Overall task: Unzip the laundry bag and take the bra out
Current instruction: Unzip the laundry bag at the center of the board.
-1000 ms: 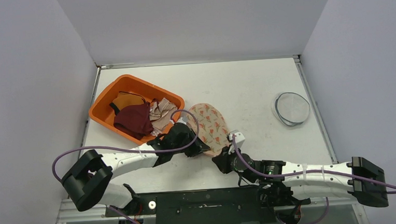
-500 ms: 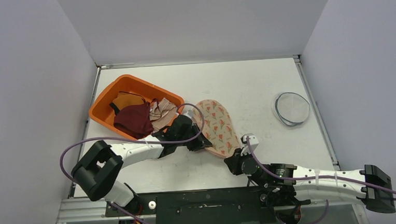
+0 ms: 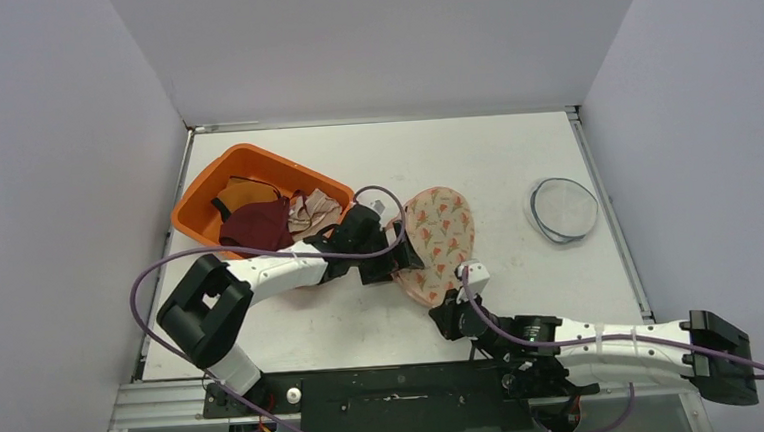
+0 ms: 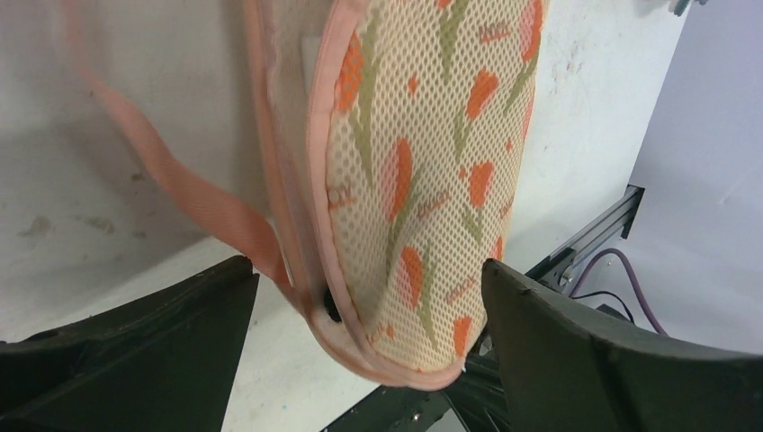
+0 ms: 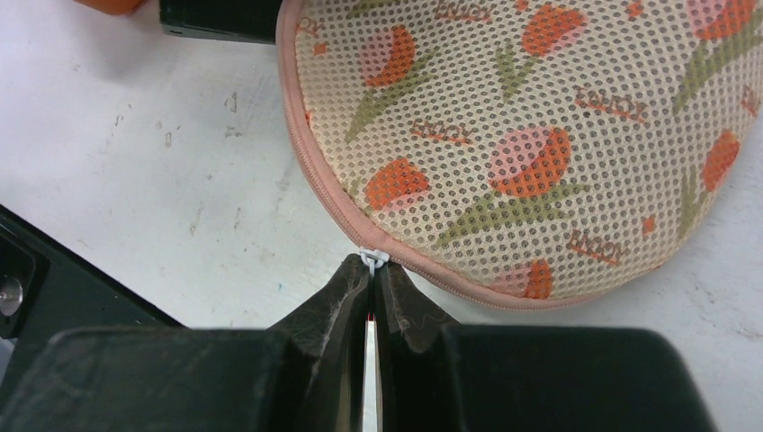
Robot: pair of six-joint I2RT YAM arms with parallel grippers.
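The laundry bag [image 3: 439, 238] is a rounded mesh pouch with an orange tulip print and pink trim, lying on the white table. My left gripper [image 3: 402, 262] is at its left edge, open. In the left wrist view the jaws of the left gripper [image 4: 367, 297] stand wide on either side of the laundry bag's [image 4: 423, 162] rim and pink strap [image 4: 207, 207]. My right gripper [image 5: 372, 267] is shut on the small white zipper pull [image 5: 372, 259] at the near rim of the laundry bag [image 5: 540, 135]. From above, the right gripper [image 3: 444, 307] sits at that rim. The bra is hidden.
An orange basket [image 3: 197, 202] holding maroon, orange and beige garments sits at the back left, right behind my left arm. A round grey mesh disc [image 3: 564, 209] lies at the right. Walls close in the table on three sides. A black rail [image 3: 399, 395] runs along the near edge.
My left gripper has opened and let go of the bag's edge. The bag has swung slightly to the right. My right gripper has followed it, still shut on the zipper pull.
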